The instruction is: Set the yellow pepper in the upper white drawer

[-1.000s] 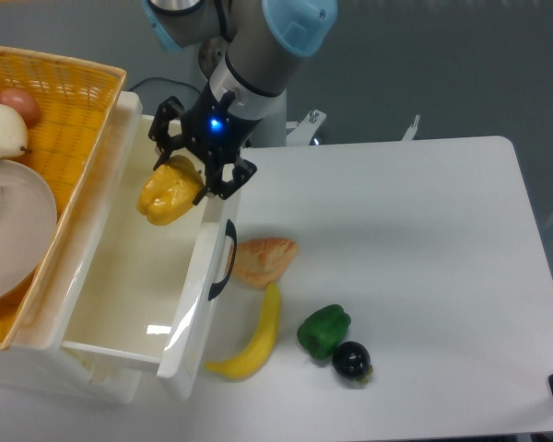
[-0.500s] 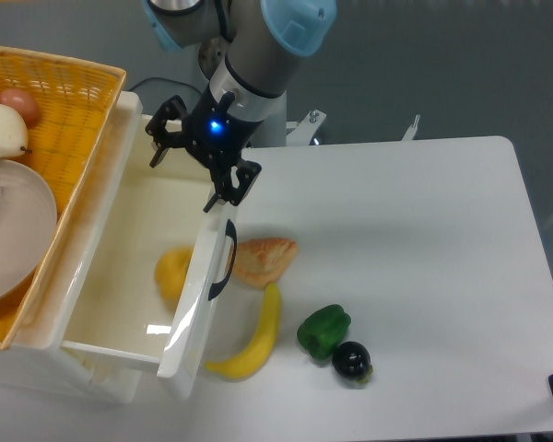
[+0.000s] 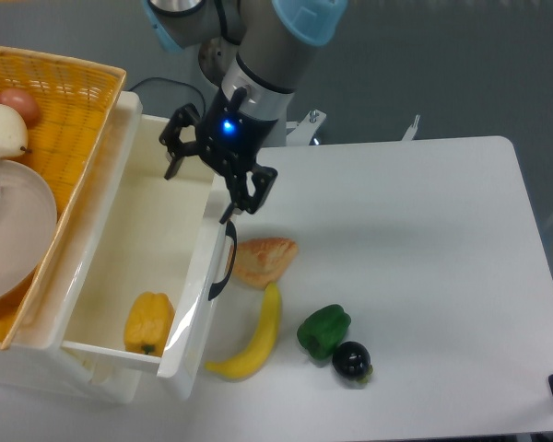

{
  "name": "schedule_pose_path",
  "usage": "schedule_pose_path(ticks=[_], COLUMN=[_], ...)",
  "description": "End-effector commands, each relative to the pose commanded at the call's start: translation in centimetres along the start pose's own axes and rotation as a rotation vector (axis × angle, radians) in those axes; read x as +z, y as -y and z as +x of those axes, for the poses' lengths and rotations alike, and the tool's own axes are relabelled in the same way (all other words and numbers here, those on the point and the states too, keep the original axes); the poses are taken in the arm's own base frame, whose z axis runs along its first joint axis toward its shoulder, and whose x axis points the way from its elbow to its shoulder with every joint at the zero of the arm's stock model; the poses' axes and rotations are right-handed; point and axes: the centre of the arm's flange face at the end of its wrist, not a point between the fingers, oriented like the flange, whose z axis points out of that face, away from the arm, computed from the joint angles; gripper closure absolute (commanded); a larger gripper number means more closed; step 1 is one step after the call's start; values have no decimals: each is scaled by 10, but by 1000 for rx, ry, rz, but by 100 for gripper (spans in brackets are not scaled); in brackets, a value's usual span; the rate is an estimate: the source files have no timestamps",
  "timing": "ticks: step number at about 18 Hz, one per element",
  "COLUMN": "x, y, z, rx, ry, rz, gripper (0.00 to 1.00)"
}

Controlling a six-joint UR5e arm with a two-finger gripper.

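The yellow pepper (image 3: 147,323) lies inside the upper white drawer (image 3: 120,239), at its near front corner against the front panel. The drawer stands pulled open, its dark curved handle (image 3: 226,261) facing the table. My gripper (image 3: 209,180) hangs above the drawer's far right edge, open and empty, its fingers spread wide, well apart from the pepper.
A yellow woven basket (image 3: 64,120) with fruit and a glass bowl sits left of the drawer. On the white table lie a bread wedge (image 3: 263,259), a banana (image 3: 253,339), a green pepper (image 3: 323,331) and a dark round fruit (image 3: 352,360).
The gripper opened and let go of the yellow pepper, which dropped into the drawer and rolled to its front corner. The gripper shifted slightly right and up.
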Motion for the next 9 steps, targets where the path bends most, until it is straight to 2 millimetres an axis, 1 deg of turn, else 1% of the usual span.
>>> schedule_pose_path(ticks=[4, 6, 7, 9], x=[0, 9, 10, 14], y=[-7, -16, -19, -22], z=[-12, -24, -27, -32], rx=[130, 227, 267, 285], ry=[62, 107, 122, 130], rz=[-106, -249, -302, -320], gripper=[0, 0, 0, 0])
